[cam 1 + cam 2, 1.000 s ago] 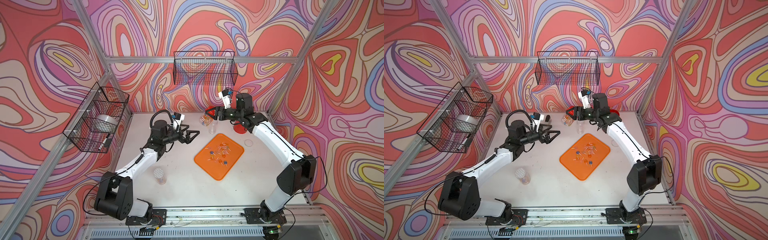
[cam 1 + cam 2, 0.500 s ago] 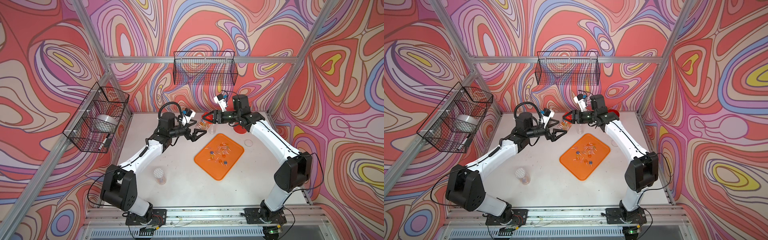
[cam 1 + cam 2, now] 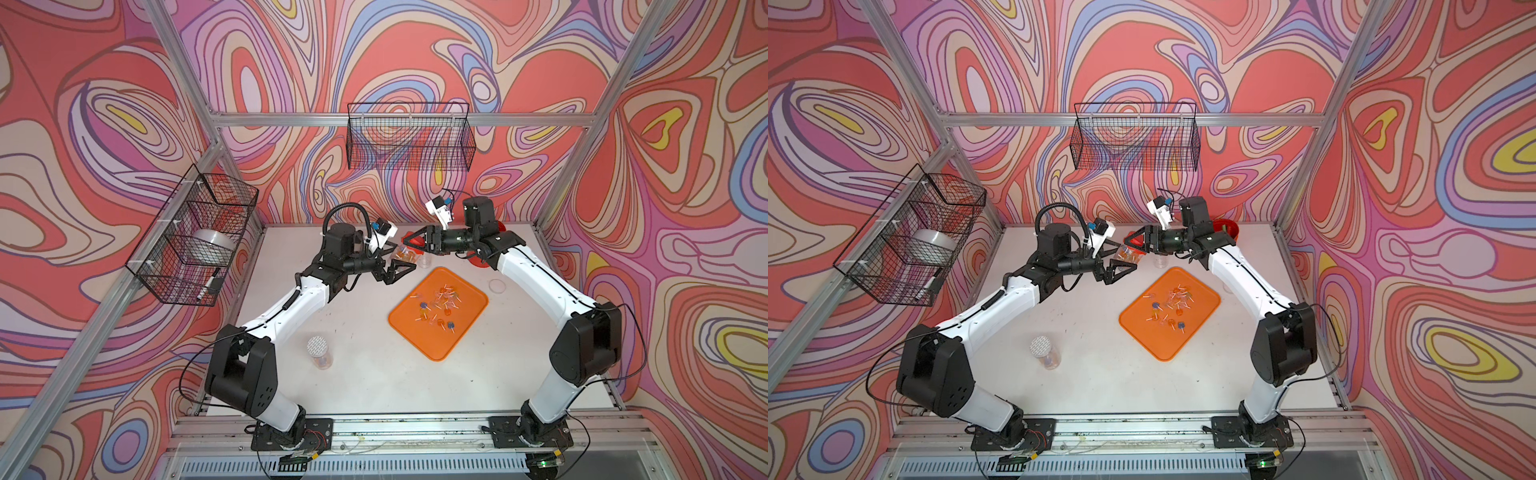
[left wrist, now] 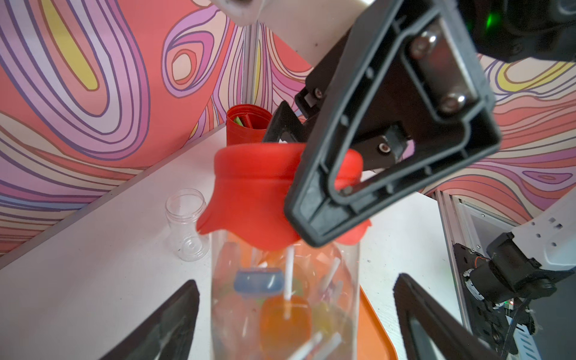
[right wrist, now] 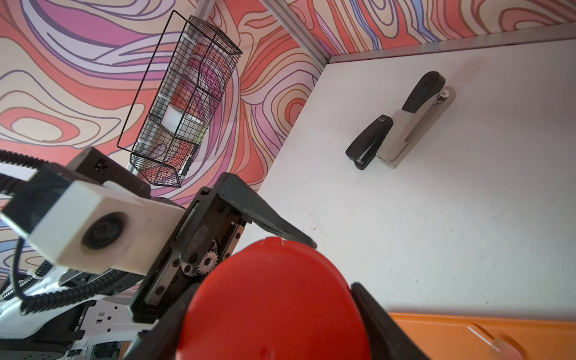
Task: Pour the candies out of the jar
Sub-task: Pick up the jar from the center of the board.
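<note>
Your right gripper [image 5: 274, 299] is clamped on the red lid [image 4: 249, 193] of the clear jar [image 4: 283, 296], which hangs above the white table [image 3: 374, 374] towards its back edge. Your left gripper [image 4: 296, 280] flanks the jar's body, jaws apart with a gap on each side. Some candies [image 4: 285, 314] sit inside the jar and more lie on the orange tray [image 3: 469, 299] close by. An empty jar [image 4: 187, 224] stands near, two staplers [image 5: 405, 131] lie by a back corner, and wire baskets [image 3: 409, 137] hang on swirl-patterned walls
</note>
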You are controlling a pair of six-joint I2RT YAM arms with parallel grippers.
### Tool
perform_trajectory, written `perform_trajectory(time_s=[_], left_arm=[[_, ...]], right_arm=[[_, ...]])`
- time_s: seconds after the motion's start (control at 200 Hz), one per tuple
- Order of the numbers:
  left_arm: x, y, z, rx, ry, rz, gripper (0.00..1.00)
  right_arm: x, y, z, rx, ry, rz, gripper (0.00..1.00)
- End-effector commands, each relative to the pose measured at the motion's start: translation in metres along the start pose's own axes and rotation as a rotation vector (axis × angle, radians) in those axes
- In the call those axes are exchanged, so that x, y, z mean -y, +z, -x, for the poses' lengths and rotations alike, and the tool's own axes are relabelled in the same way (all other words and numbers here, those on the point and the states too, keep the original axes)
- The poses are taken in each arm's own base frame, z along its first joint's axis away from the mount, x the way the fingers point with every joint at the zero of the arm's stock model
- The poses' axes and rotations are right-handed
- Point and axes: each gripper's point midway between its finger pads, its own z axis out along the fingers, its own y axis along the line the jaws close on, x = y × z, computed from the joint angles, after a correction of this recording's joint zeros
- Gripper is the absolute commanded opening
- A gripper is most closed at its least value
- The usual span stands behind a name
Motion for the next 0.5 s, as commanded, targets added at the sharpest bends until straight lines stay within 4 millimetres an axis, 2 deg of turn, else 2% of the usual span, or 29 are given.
perform_trajectory(time_s=[0.0, 0.165, 0.386, 0.496], left_arm=[[0.0026, 0.0039, 0.0055, 0.003, 0.021, -0.030, 0.91], [0.0013, 0.0058, 0.0065, 0.004, 0.013, -0.033, 0.84], [0.0015, 0.0040, 0.0095, 0.014, 0.017, -0.021, 0.64], [0.0012, 0.0034, 0.0103, 0.018, 0.018, -0.019, 0.48]], right_arm=[[-0.0296, -0.0145, 0.0109, 0.047, -0.054, 0.060, 0.38], [-0.0306, -0.0159, 0.0093, 0.049, -0.049, 0.061, 0.37], [-0.0283, -0.0147, 0.0073, 0.045, -0.040, 0.059, 0.37], [-0.0259, -0.0141, 0.0067, 0.045, -0.038, 0.055, 0.37]])
